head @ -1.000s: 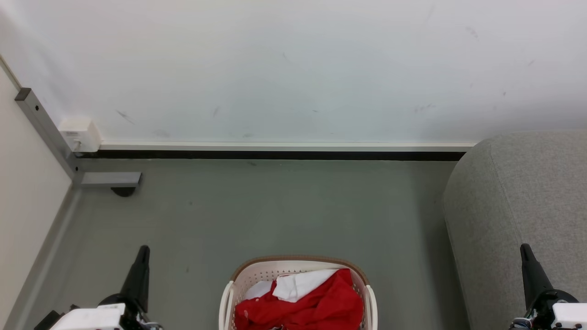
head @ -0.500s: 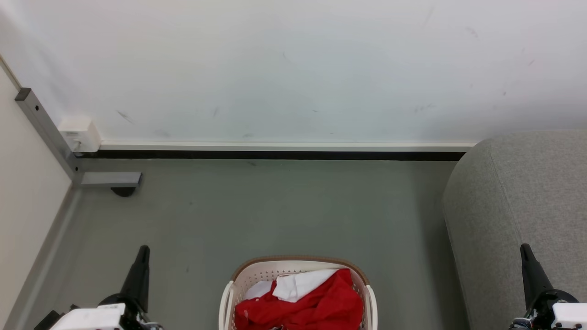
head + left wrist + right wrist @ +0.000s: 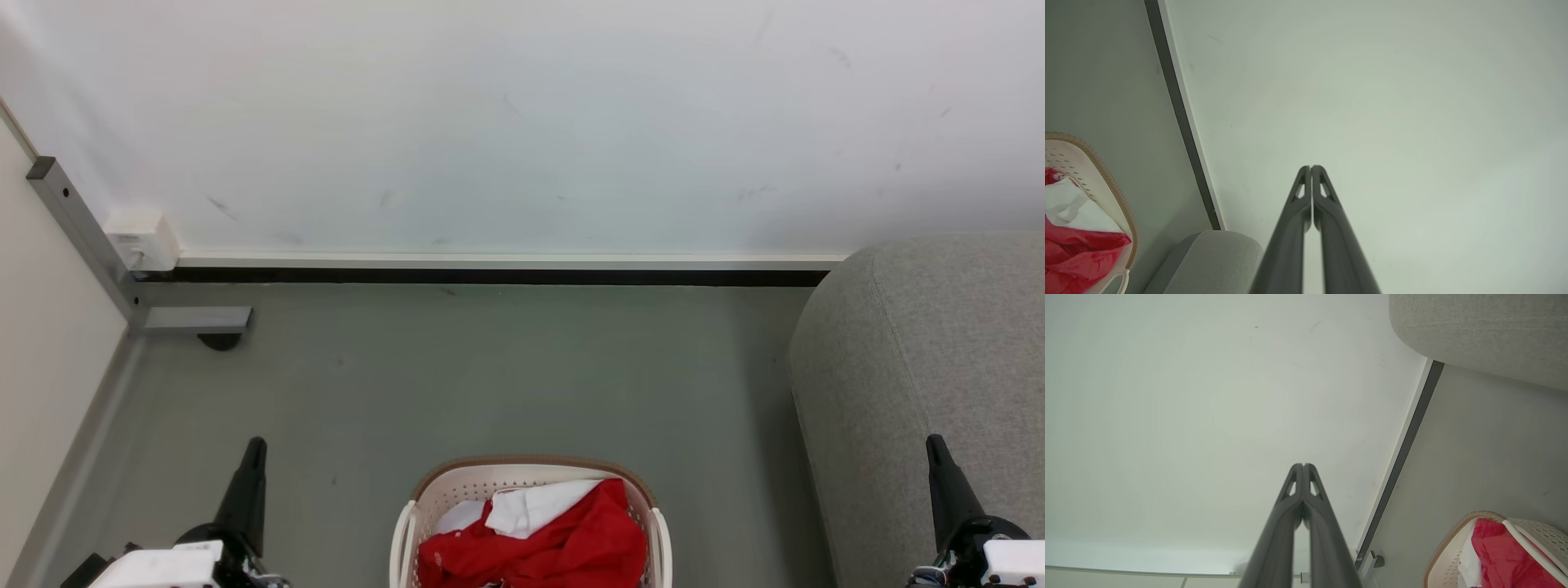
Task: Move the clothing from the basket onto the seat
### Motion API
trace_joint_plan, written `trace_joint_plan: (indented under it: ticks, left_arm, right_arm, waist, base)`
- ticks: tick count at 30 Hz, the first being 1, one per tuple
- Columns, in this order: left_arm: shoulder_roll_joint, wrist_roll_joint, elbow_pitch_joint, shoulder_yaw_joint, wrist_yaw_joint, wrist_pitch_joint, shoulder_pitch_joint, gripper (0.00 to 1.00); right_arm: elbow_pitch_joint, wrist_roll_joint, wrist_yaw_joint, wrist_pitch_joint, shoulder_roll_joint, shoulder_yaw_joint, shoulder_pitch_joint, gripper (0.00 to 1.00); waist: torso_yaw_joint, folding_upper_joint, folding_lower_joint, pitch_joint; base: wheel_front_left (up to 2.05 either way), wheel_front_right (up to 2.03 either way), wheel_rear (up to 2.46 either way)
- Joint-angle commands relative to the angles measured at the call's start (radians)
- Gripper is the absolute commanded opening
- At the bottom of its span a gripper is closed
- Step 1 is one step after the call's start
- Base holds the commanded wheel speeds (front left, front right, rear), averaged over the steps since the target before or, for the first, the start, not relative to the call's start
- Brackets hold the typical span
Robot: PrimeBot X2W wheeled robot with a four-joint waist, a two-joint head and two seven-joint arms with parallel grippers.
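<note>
Head view: the cream-white laundry basket (image 3: 531,464) with its brown rim was seen at the near centre of the grey-green floor (image 3: 490,376), cut off by the bottom edge. The red clothing (image 3: 563,539) was crumpled inside it, a white panel of the garment turned up toward the far side. The grey woven seat (image 3: 939,367) was set to the right of the basket, with a strip of bare floor between them. The left gripper (image 3: 255,445) was held to the left of the basket and apart from it, and the right gripper (image 3: 933,443) was seen in front of the seat's near part. In the left wrist view the left gripper (image 3: 1310,167) was pressed together tip to tip, with nothing held. In the right wrist view the right gripper (image 3: 1302,465) was likewise closed and empty. At the far side, a white wall (image 3: 522,122) was met by a dark skirting strip (image 3: 490,276). A grey metal post (image 3: 82,237) and a small white box (image 3: 143,238) were placed at the far left.
</note>
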Motion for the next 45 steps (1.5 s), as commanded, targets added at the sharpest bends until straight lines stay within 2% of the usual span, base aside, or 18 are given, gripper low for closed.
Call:
trace_joint_plan:
  ticks: [1, 45]
  left_arm:
    - [0.008, -0.012, -0.003, 0.000, -0.005, 0.003, -0.009, 0.00]
    - [0.008, -0.012, -0.003, 0.000, -0.005, 0.003, -0.009, 0.00]
  right_arm:
    - [-0.005, 0.000, -0.002, 0.002, -0.006, -0.003, -0.012, 0.00]
    - [-0.005, 0.000, -0.002, 0.002, -0.006, -0.003, -0.012, 0.00]
  waist:
    - [0.000, 0.0000, 0.0000, 0.000]
    - [0.000, 0.0000, 0.0000, 0.000]
  base:
    - [0.00, 0.00, 0.00]
    - [0.00, 0.00, 0.00]
